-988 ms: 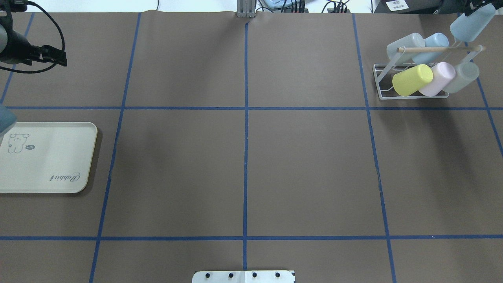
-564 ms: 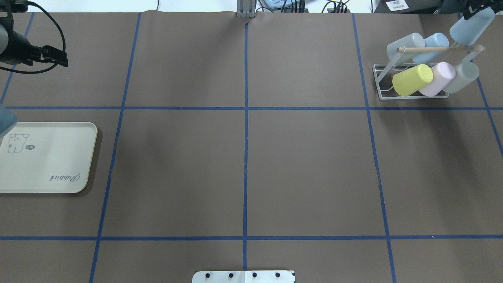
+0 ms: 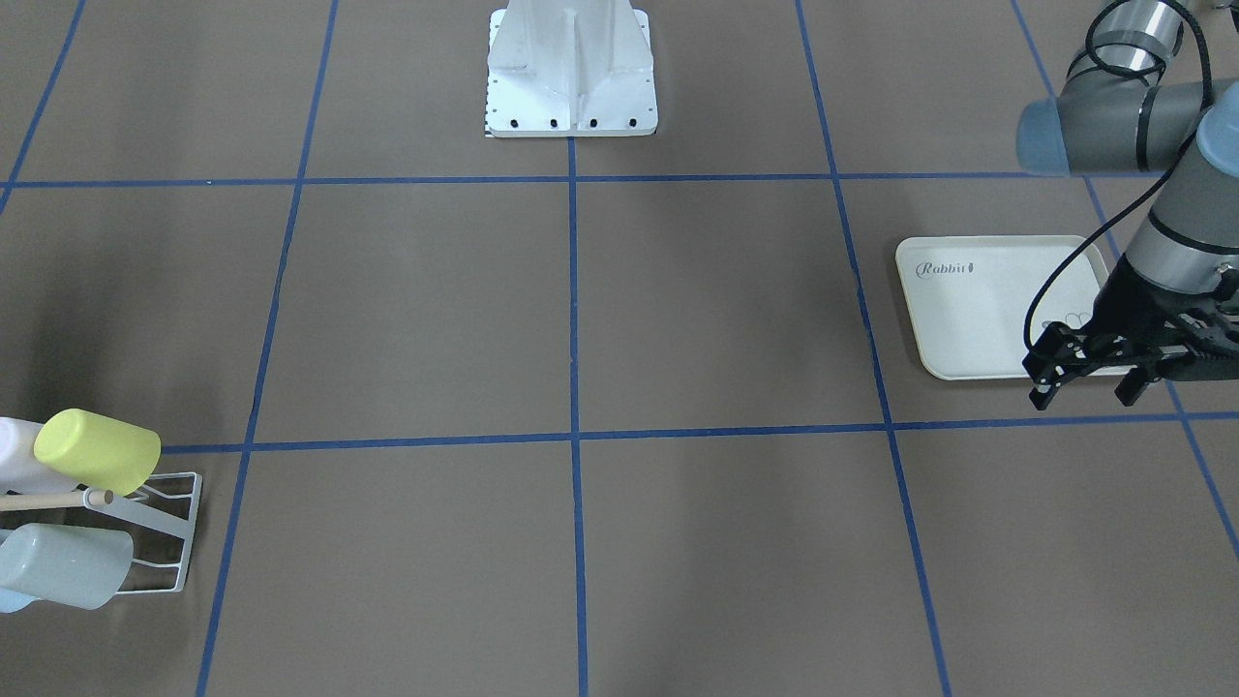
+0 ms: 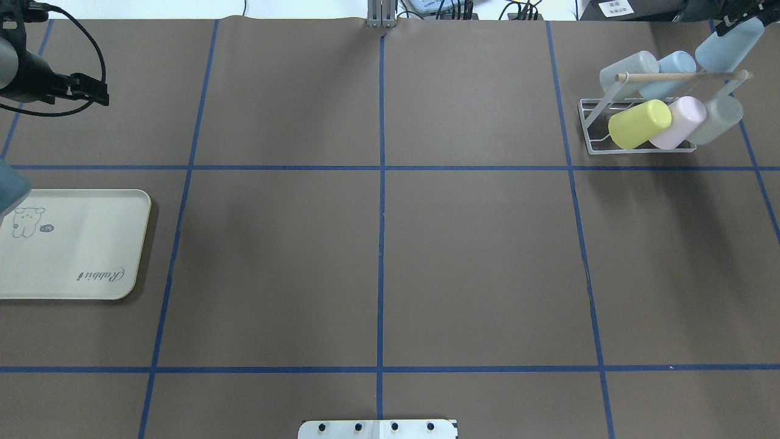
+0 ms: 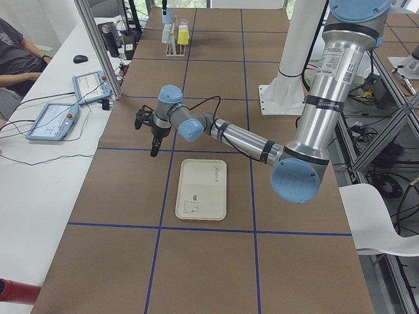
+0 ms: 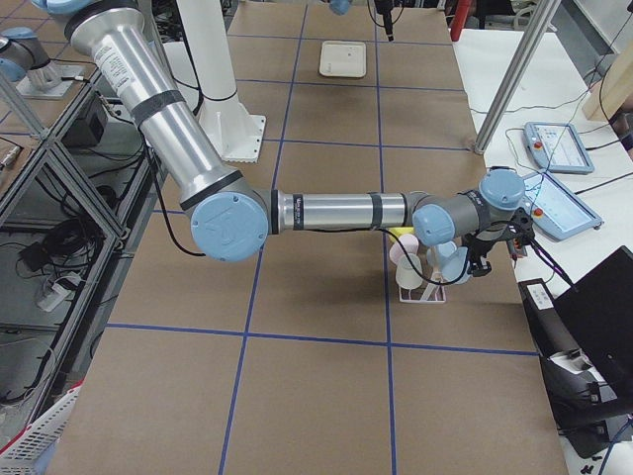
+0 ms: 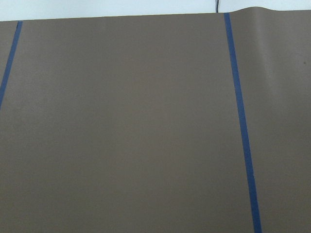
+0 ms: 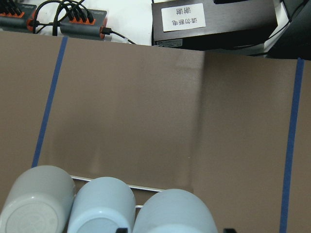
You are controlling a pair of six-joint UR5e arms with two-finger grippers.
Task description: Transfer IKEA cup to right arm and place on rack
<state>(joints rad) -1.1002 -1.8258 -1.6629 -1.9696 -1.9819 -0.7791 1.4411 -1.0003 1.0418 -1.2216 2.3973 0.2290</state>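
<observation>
— What is the right tool doing?
— The right tool [image 4: 740, 15] grips a pale blue cup [image 4: 729, 41], one finger on each side, and holds it tilted in the air.
— Where exactly is that cup?
— Over the right end of the rack [image 4: 585, 129], just above its dowel [image 4: 676, 77] and beside the blue one in the far row. I cannot tell whether it touches a prong.
— And the rack?
— Near the far right corner of the table [image 4: 475, 256]. Five others sit on it, with a yellow cup [image 4: 640, 123] at the near left.
— The left tool?
— The left tool [image 3: 1086, 392] hangs with its jaws apart and nothing between them. It is by the table's left edge, between the tray [image 3: 968, 310] and the far edge.
</observation>
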